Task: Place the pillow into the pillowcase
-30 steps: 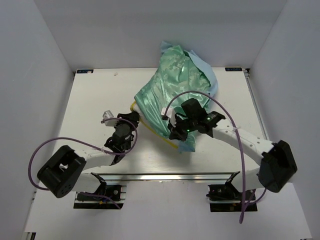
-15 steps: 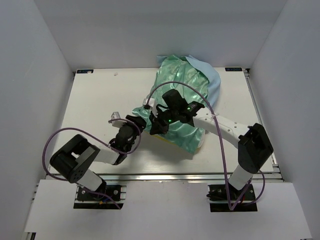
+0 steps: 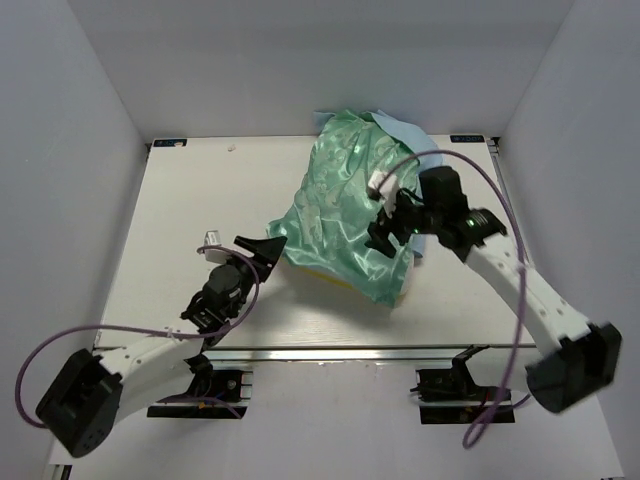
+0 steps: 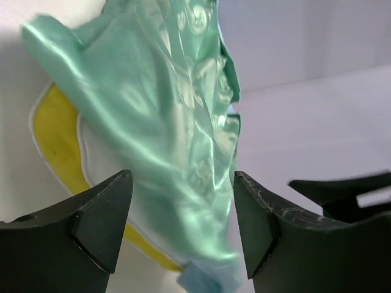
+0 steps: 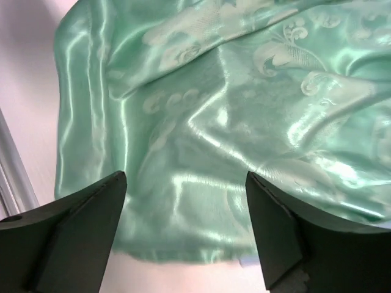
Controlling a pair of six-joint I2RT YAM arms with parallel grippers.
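Both claws have moved back from the middle. The left claw (image 4: 181, 177) and right claw (image 5: 186, 180) are apart, holding nothing. The pillowcase (image 3: 350, 195) lies on the table (image 3: 190, 200), with the pillow's (image 4: 52, 131) yellow edge peeking out. It looks almost in.

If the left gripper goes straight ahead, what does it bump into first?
Probably the pillowcase: its green satin lies straight ahead of the left gripper, between its open jaws. The pillow peeks out to one side. Depth is unclear.
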